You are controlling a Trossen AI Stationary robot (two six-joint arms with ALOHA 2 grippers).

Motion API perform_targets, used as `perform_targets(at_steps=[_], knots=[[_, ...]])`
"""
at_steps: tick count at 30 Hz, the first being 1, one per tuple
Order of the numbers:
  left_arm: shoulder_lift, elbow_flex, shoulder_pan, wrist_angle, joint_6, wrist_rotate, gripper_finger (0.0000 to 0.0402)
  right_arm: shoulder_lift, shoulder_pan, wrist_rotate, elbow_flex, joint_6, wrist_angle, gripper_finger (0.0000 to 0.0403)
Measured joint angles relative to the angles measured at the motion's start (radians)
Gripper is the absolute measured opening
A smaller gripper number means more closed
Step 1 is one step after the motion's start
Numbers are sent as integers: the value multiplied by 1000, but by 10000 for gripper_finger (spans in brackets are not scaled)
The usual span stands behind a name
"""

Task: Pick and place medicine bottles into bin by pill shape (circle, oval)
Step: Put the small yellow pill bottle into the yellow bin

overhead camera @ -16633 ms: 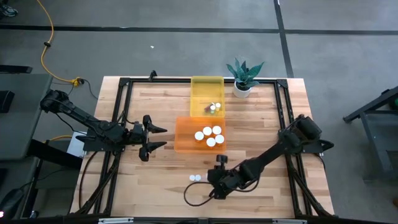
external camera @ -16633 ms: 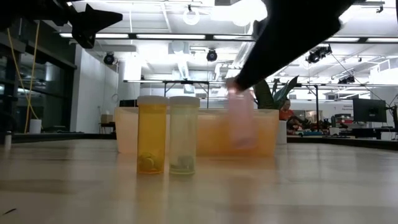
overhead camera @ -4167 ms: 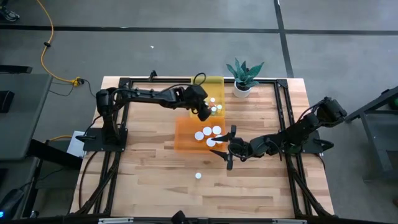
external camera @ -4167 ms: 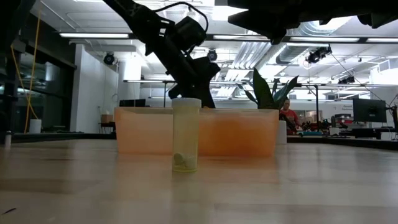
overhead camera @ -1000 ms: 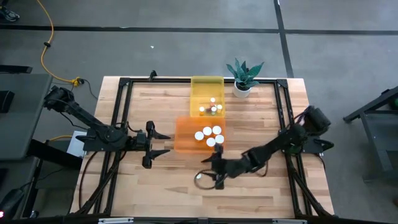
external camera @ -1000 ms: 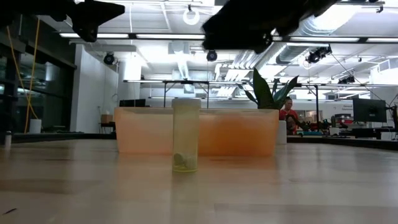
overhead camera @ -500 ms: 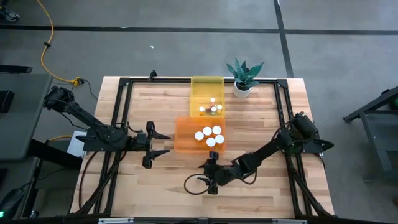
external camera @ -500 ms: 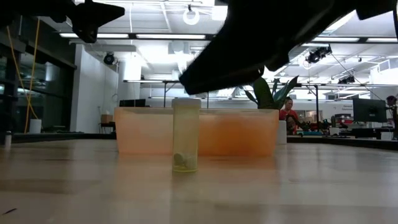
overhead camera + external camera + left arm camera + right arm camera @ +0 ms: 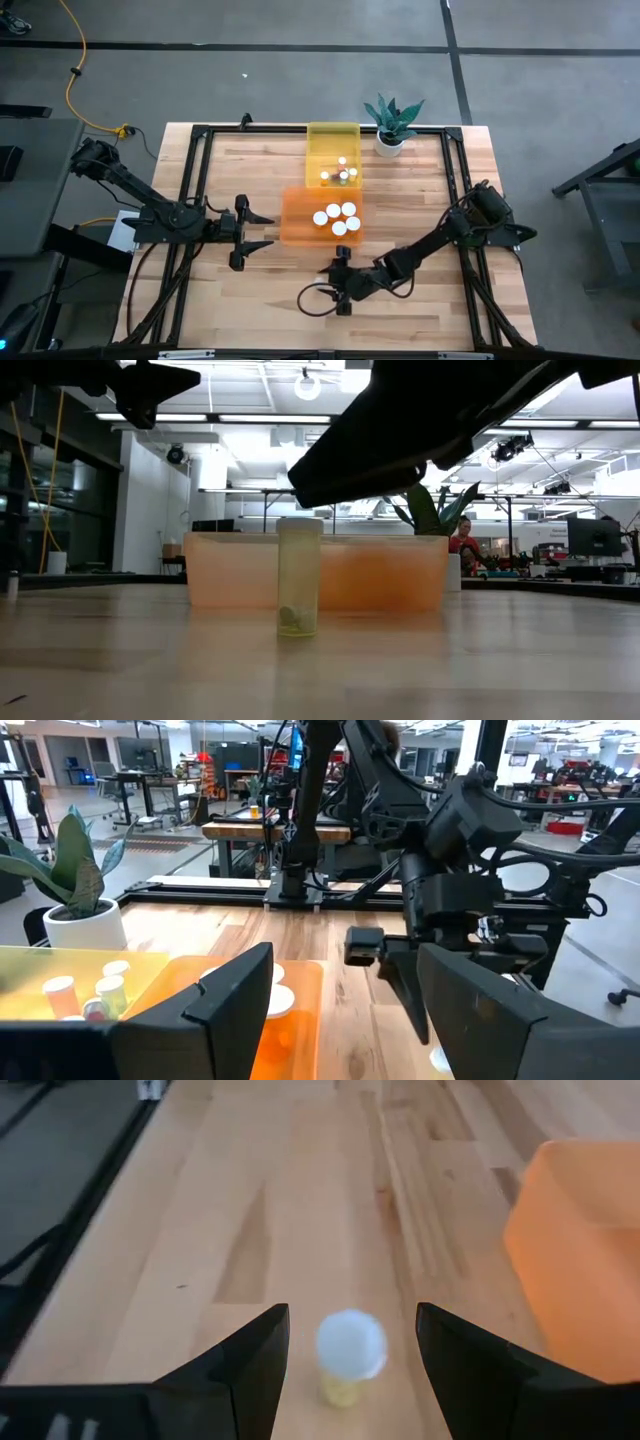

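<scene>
One medicine bottle (image 9: 300, 575) with a pale yellow body and a white cap (image 9: 351, 1344) stands upright on its base on the wooden table, on the near side of the orange bin (image 9: 300, 225). My right gripper (image 9: 336, 283) hangs open above it. Its two fingers stand to either side of the cap in the right wrist view (image 9: 352, 1312) and touch nothing. In the low view it is the dark shape (image 9: 350, 465) over the bottle. My left gripper (image 9: 252, 232) waits open and empty, left of the orange bin.
The orange bin holds several white-capped bottles (image 9: 335, 217). The yellow bin (image 9: 333, 140) behind it holds a few more (image 9: 340, 172). A potted plant (image 9: 392, 125) stands at the far edge. A black frame rail (image 9: 195, 190) borders the table. A person (image 9: 462, 545) shows in the room beyond.
My right gripper has gone a little to the left, and now hangs over the lone bottle. The bottle has stayed where it was.
</scene>
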Motion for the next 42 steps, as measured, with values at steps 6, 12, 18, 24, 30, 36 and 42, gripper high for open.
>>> perform_targets(at_steps=[6, 12, 18, 24, 30, 36, 42], knots=[[0, 0, 0, 0, 0, 0, 237, 35, 0, -13, 1, 6, 17, 213], [0, 0, 0, -5, 0, 0, 237, 66, -3, 16, 1, 4, 31, 213], [0, 0, 0, -8, 0, -16, 237, 71, -3, 16, 1, -1, 62, 213], [0, 0, 0, -10, -1, -24, 237, 70, -3, 17, 1, -39, 113, 202], [0, 0, 0, -18, -2, -24, 237, 70, -3, 9, 1, 1, 75, 153], [0, 0, 0, -18, -2, -23, 237, 70, -3, -18, 1, 29, 61, 130], [0, 0, 0, -18, -2, -23, 237, 70, -3, -18, 1, 21, 67, 129]])
